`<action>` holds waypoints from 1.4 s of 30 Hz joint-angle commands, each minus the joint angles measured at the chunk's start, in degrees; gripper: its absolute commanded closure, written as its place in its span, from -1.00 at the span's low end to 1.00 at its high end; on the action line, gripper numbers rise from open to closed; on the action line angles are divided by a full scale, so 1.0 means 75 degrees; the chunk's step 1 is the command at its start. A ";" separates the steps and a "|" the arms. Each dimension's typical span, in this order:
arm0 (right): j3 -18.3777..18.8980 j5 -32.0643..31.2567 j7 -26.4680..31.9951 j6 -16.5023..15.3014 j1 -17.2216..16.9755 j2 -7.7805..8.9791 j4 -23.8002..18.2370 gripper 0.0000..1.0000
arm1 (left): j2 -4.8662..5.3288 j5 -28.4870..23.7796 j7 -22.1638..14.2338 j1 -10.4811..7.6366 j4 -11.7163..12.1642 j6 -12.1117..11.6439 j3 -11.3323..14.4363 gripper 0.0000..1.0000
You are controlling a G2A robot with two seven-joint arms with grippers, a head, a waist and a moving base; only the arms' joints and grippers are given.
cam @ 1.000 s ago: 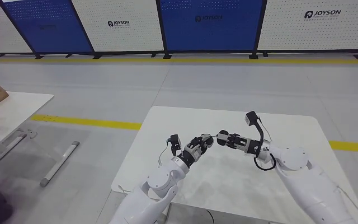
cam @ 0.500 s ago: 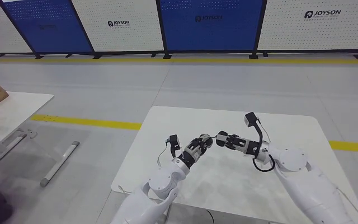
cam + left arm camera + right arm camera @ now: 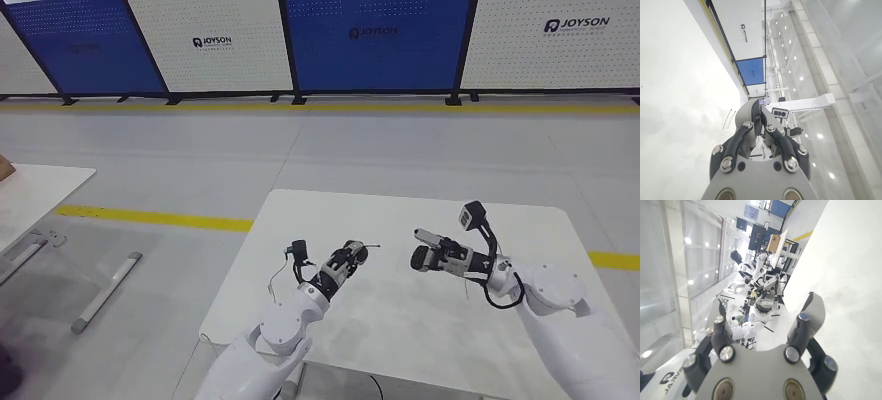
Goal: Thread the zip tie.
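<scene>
Your left gripper is clamped on the zip tie — its thin end pokes out past those tips toward the right gripper, likely offered for threading — while that one hangs well apart, fingers spread and empty.

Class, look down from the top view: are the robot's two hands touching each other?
Apart. The top view shows a plain strip of bare table between the left hand and the right hand.

White table; black zip ties; blue panel.
</scene>
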 commanded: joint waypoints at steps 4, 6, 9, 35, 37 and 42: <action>0.0004 -0.0023 0.0037 0.0061 0.0005 0.0006 -0.0010 -1.00 | 0.0001 -0.0023 -0.0017 -0.0003 -0.0005 0.0024 -0.0004 1.00; 0.0004 -0.0023 0.0037 0.0061 0.0005 0.0006 -0.0010 -1.00 | 0.0001 -0.0023 -0.0017 -0.0003 -0.0005 0.0024 -0.0004 1.00; 0.0004 -0.0023 0.0037 0.0061 0.0005 0.0006 -0.0010 -1.00 | -0.0001 -0.0108 -0.0143 0.0003 0.0006 0.0024 0.0016 1.00; 0.0004 -0.0023 0.0037 0.0061 0.0005 0.0006 -0.0010 -1.00 | 0.0410 -0.1269 -0.2577 0.3056 -0.3440 -0.1841 -0.2590 1.00; 0.0004 -0.0023 0.0037 0.0061 0.0005 0.0006 -0.0010 -1.00 | 0.0387 -0.0608 -0.2079 0.2932 -0.3329 -0.1772 -0.2390 1.00; 0.0004 -0.0023 0.0037 0.0061 0.0005 0.0006 -0.0010 -1.00 | 0.0296 0.0632 -0.1090 0.2230 -0.2618 -0.1172 -0.1567 1.00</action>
